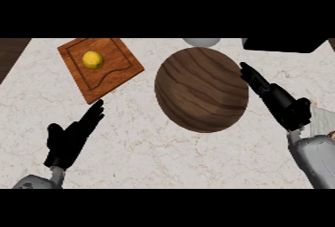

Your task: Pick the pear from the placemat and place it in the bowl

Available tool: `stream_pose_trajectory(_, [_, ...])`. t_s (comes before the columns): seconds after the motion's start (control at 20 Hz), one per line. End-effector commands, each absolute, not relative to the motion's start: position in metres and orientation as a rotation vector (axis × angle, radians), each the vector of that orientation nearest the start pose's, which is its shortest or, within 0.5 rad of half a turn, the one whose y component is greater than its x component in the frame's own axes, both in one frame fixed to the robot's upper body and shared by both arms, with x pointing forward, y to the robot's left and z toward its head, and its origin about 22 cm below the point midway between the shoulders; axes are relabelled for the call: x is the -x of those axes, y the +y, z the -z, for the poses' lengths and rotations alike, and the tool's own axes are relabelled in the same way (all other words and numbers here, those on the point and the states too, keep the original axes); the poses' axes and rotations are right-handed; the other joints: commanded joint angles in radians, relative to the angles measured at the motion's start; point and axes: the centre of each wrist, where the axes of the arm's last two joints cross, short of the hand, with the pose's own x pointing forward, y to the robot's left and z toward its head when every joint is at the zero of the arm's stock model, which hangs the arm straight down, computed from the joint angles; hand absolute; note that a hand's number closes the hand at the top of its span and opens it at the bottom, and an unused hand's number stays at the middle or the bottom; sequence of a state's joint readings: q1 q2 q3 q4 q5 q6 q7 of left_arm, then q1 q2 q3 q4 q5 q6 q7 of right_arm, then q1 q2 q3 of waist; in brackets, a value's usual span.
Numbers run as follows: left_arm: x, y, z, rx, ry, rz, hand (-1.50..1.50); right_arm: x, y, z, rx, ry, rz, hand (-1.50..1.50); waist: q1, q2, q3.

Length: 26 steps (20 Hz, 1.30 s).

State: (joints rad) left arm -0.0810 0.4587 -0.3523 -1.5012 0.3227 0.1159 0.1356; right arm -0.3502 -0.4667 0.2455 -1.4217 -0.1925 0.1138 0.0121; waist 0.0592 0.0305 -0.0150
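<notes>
The pear, yellow and rounded, lies on a reddish-brown wooden placemat, near that mat's centre and inside its carved groove. It is up and slightly to the right of the left hand, well apart from it, untouched.

The left hand shows at the lower left, fingers straight and together, pointing up and to the right toward the placemat's near corner; the fingertips stop just short of that corner. It holds nothing.

The right hand shows at the right, fingers extended and close together, pointing up and to the left. Its fingertips lie just beside the right rim of the large dark wooden bowl; whether they touch the rim cannot be told from this angle. It holds nothing.

The bowl sits between the two hands, to the right of the placemat and apart from it. All rest on a pale marbled counter.

A pale grey rounded object, possibly a second dish, is partly hidden behind the bowl's far edge.
</notes>
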Motion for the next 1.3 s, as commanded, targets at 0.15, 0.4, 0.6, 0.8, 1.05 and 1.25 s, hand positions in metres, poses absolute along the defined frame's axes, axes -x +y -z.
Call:
stream_pose_trajectory(0.15, [-0.274, 0.298, -0.060, -0.189, -1.624, 0.073, 0.00, -0.314, -0.302, -0.094, -0.314, -1.793, -0.164, -1.50, -0.070, -0.046, 0.019])
stream_pose_trajectory(0.4, [-0.279, 0.321, -0.077, -0.282, -1.723, -0.053, 0.00, -0.290, -0.406, -0.101, 0.371, -1.736, 0.130, -1.50, -0.117, -0.043, 0.015])
stream_pose_trajectory(0.6, [-0.275, 0.342, -0.082, -0.311, -1.756, -0.059, 0.00, -0.227, -0.420, -0.080, 0.417, -1.812, 0.090, -1.50, -0.111, -0.041, 0.014])
stream_pose_trajectory(0.8, [-0.291, 0.321, -0.091, -0.276, -1.787, -0.058, 0.00, -0.199, -0.451, -0.129, 0.498, -1.771, -0.039, -1.50, -0.090, -0.035, 0.015])
stream_pose_trajectory(1.05, [-0.284, 0.332, -0.083, -0.259, -1.771, -0.053, 0.00, -0.183, -0.483, -0.188, 0.674, -1.569, -0.206, -1.50, -0.086, -0.034, 0.013])
stream_pose_trajectory(1.25, [-0.282, 0.344, -0.077, -0.283, -1.779, -0.070, 0.00, -0.163, -0.507, -0.224, 0.666, -1.368, -0.326, -1.50, -0.100, -0.036, 0.012])
